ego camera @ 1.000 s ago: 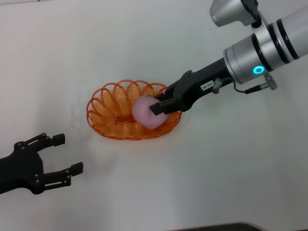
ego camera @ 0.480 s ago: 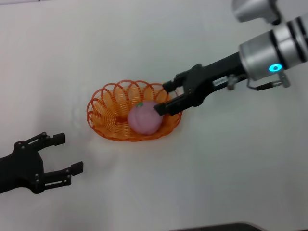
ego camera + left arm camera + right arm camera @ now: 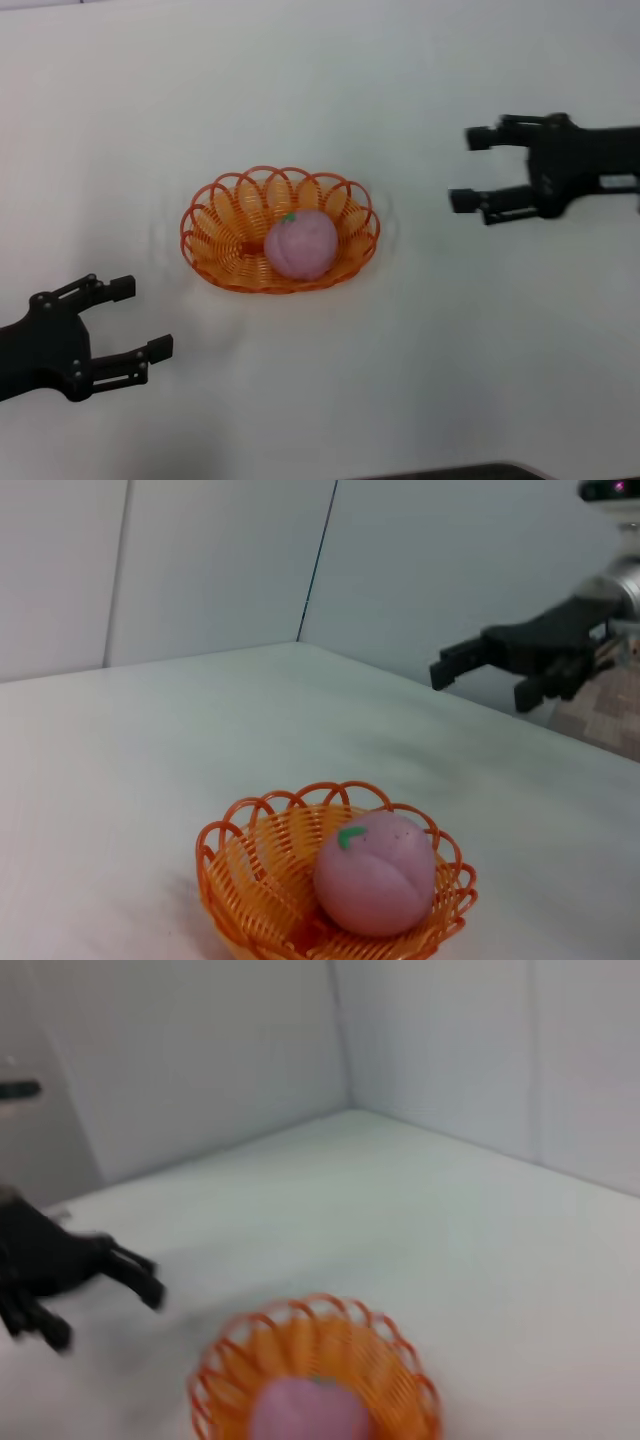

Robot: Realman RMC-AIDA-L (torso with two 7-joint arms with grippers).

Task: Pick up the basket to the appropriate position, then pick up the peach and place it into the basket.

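The orange wire basket sits on the white table at the middle of the head view. The pink peach lies inside it, right of the basket's centre, its green stem tip up. My right gripper is open and empty, well to the right of the basket and apart from it. My left gripper is open and empty at the front left, near the table's front edge. The left wrist view shows the basket, the peach and the right gripper beyond. The right wrist view shows the basket and peach.
The white table reaches grey walls at the back. The left gripper also shows far off in the right wrist view.
My right gripper has let go of the peach inside the basket and drawn back to the right, open. The peach has settled in the basket. The left arm has not moved.
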